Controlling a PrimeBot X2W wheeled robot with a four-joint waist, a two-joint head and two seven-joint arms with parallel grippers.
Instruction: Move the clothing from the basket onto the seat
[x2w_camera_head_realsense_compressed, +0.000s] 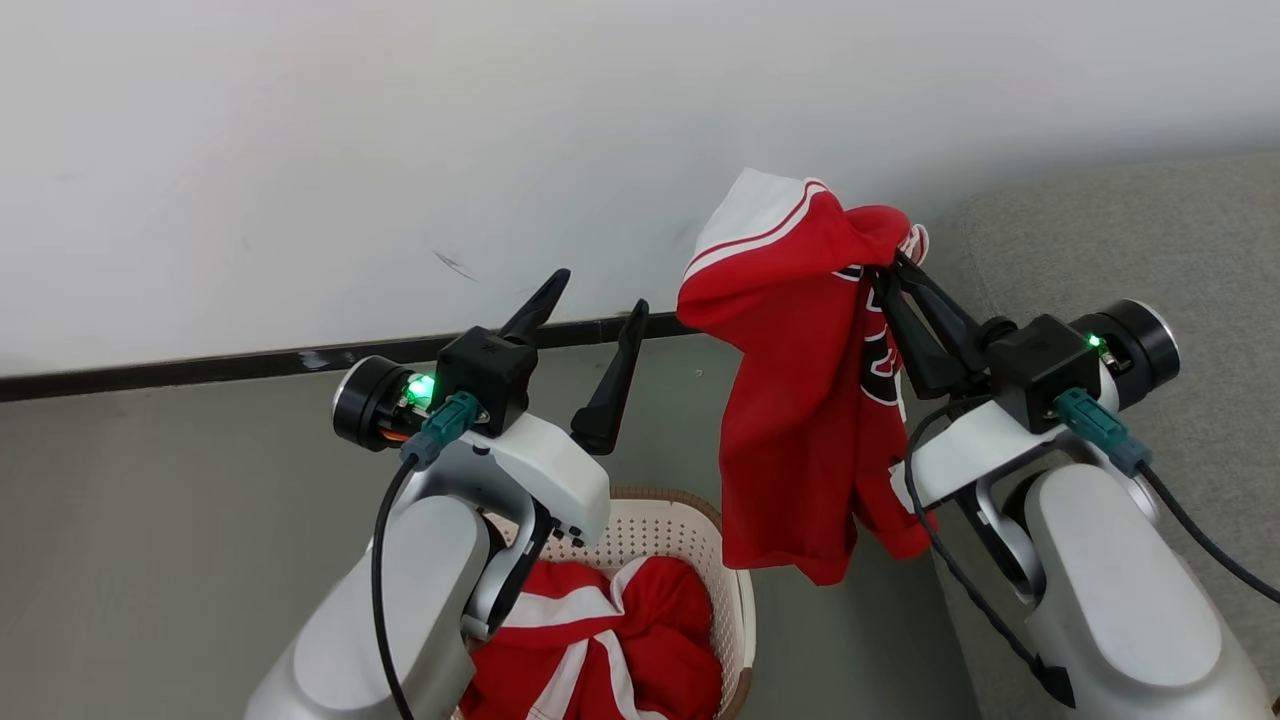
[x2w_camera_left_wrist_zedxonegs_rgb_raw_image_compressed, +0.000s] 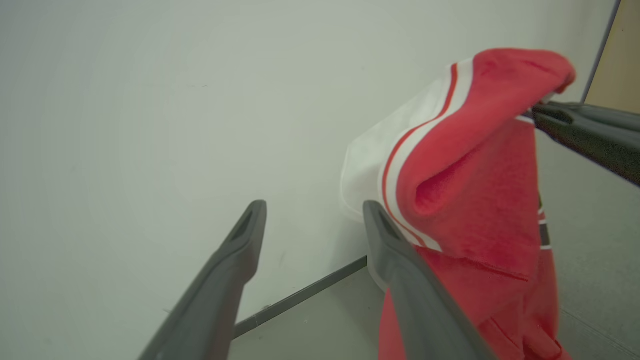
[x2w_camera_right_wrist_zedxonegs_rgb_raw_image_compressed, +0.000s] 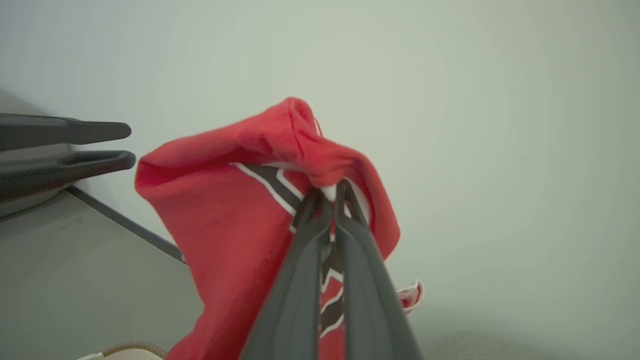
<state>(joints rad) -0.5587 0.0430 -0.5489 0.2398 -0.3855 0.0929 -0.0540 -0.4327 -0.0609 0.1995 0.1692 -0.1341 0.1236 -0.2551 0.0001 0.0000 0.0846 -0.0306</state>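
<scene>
One garment aloft, right side.
Pinching red jersey (x2w_camera_head_realsense_compressed: 790, 430) with right gripper (x2w_camera_head_realsense_compressed: 888, 262) near seat (x2w_camera_head_realsense_compressed: 1150, 230); left gripper (x2w_camera_head_realsense_compressed: 600, 290) spread, empty, above basket (x2w_camera_head_realsense_compressed: 737, 600) holding more clothing (x2w_camera_head_realsense_compressed: 640, 620).

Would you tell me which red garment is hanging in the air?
The garment pinched at its top by the shut right gripper, dangling above the floor; the other red garment lies crumpled in the basket.

Soft, even light on the plain white wall (x2w_camera_head_realsense_compressed: 400, 150); faint shadows. Wrist views greenish, with the red-and-white jersey (x2w_camera_right_wrist_zedxonegs_rgb_raw_image_compressed: 225, 225) slightly blurred.
</scene>
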